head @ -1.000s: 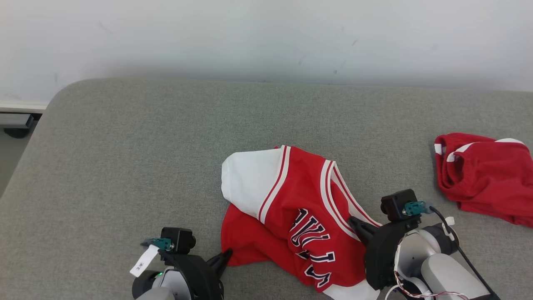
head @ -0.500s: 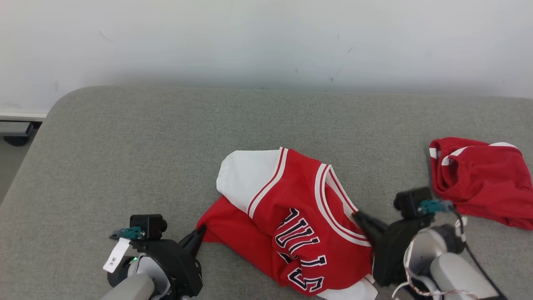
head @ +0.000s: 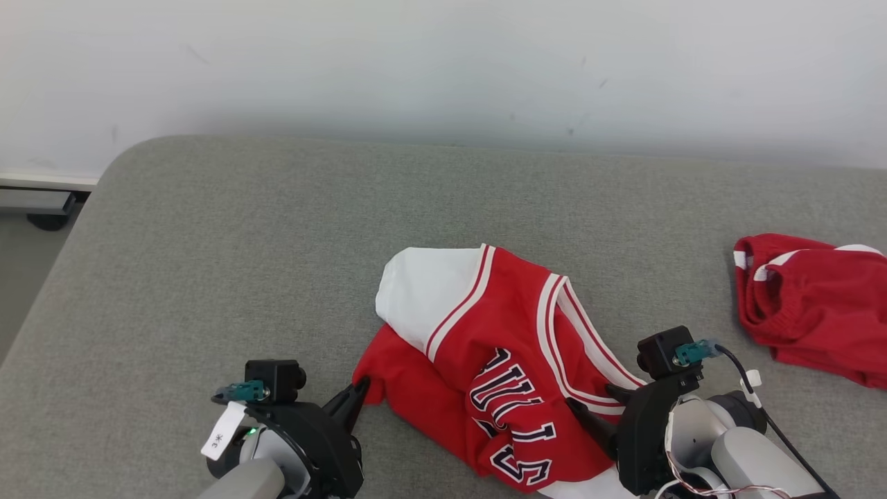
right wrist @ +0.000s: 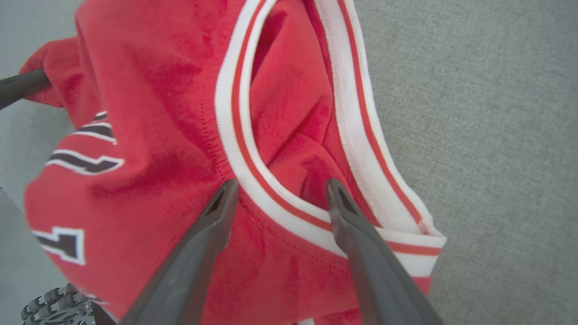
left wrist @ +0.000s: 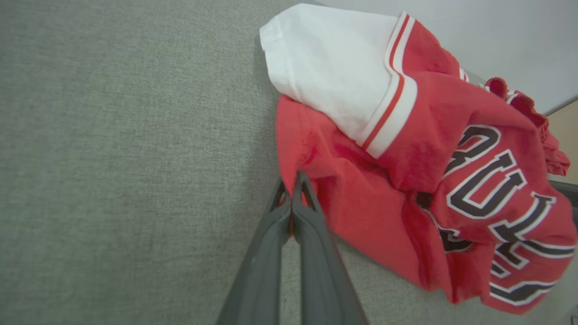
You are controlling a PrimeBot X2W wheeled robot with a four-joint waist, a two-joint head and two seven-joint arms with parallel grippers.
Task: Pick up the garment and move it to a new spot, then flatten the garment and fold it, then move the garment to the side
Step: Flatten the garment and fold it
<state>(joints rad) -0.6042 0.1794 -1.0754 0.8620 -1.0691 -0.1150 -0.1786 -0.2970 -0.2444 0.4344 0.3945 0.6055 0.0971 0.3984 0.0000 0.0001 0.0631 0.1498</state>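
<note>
So, the left hand is clamping shut on the left corner of the red Bulls jersey, probably anchoring it for flattening. The right hand is hovering open astride the white-and-red trim. Jersey's lying crumpled near-centre on the grey table.

Bright, even diffuse light, no glare. Soft shadow band low on the wall at the far edge; faint shadows under the garment. Wrist views wide-angle, stretched toward the edges.
</note>
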